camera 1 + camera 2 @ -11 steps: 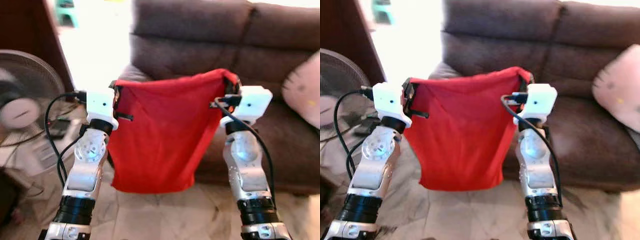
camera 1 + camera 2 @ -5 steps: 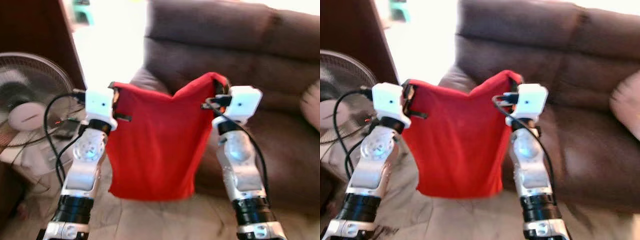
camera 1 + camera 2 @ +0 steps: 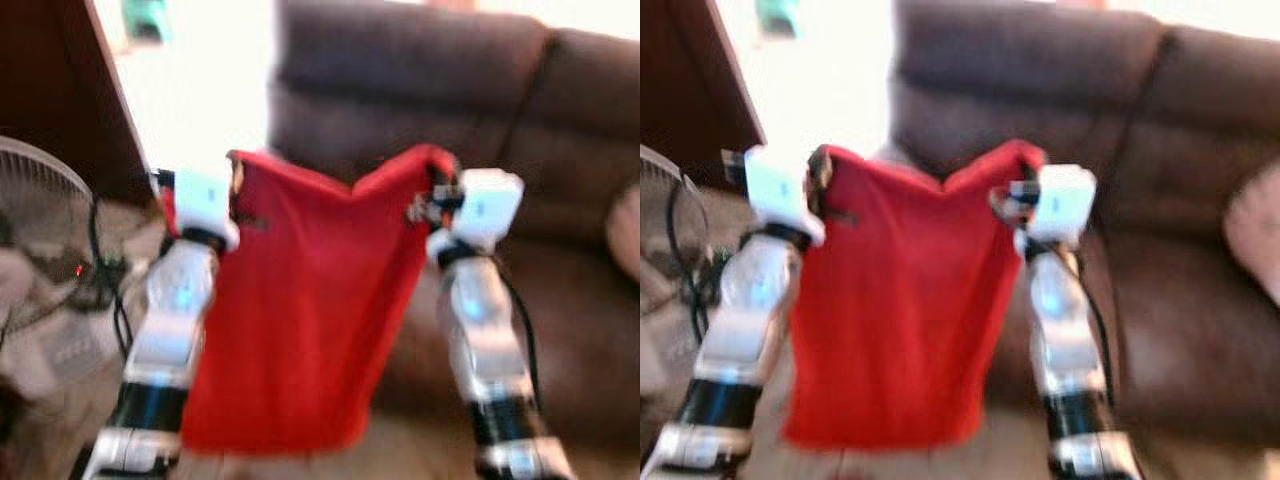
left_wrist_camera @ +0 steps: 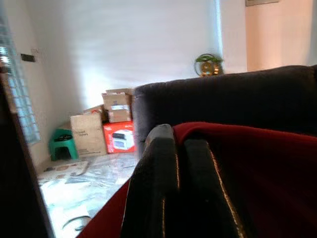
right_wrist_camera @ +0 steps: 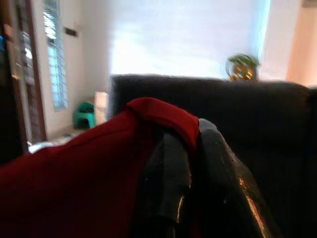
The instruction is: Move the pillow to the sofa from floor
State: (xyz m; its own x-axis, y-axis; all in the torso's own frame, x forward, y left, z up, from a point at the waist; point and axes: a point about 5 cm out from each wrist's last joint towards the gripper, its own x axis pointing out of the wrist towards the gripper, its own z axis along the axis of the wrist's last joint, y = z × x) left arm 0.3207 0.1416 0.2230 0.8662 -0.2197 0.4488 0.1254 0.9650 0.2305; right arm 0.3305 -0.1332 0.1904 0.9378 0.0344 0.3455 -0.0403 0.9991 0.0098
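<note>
A red pillow (image 3: 300, 320) hangs limp like a cloth between my two raised arms, in front of the dark brown sofa (image 3: 420, 90). My left gripper (image 3: 236, 180) is shut on its upper left corner. My right gripper (image 3: 438, 188) is shut on the upper right corner. The top edge sags into a V between them. In the left wrist view the black fingers (image 4: 163, 183) press together with the red pillow (image 4: 257, 163) beside them. In the right wrist view the red pillow (image 5: 163, 116) folds over the closed fingers (image 5: 168, 178). The whole picture is blurred.
A pink cushion (image 3: 625, 230) lies at the sofa's right end. A standing fan (image 3: 30, 200) and cables sit on the floor at my left, beside a dark wooden cabinet (image 3: 50, 90). Cardboard boxes (image 4: 106, 126) and a green stool (image 4: 62, 144) stand farther back.
The camera has shifted and blurred, and the sofa looks a little nearer. The pillow stays held at both corners and now hangs lower in the picture.
</note>
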